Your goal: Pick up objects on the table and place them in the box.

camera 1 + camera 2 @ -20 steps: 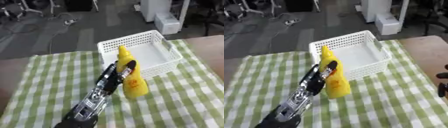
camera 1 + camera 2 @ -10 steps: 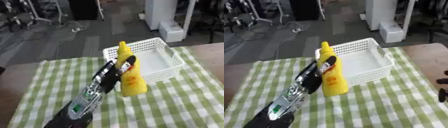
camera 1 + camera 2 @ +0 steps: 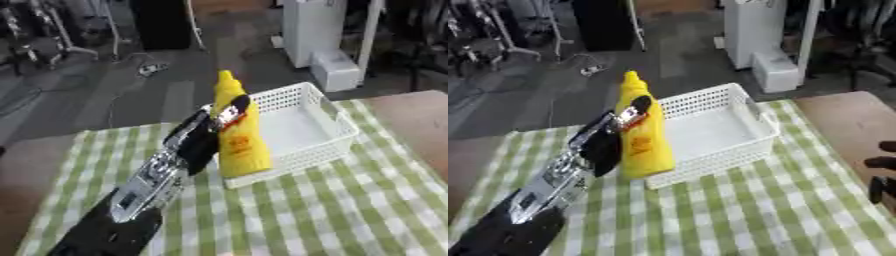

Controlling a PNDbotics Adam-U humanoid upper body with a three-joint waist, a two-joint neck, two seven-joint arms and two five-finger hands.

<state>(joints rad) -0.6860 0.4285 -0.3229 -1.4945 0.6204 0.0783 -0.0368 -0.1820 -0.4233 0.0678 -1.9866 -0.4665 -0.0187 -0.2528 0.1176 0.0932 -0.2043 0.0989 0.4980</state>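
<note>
Green-and-white checked cloth covers the surface, with an office floor behind it. From the left, the left hand has its fingers curled round 1 yellow bottle, held upright with its nozzle up, just at the near-left corner of the white box. The box's open interior lies to the bottle's right and beyond, so the carry probably goes that way. At the right edge, the right hand idles; whether its fingers are curled I cannot tell.
</note>
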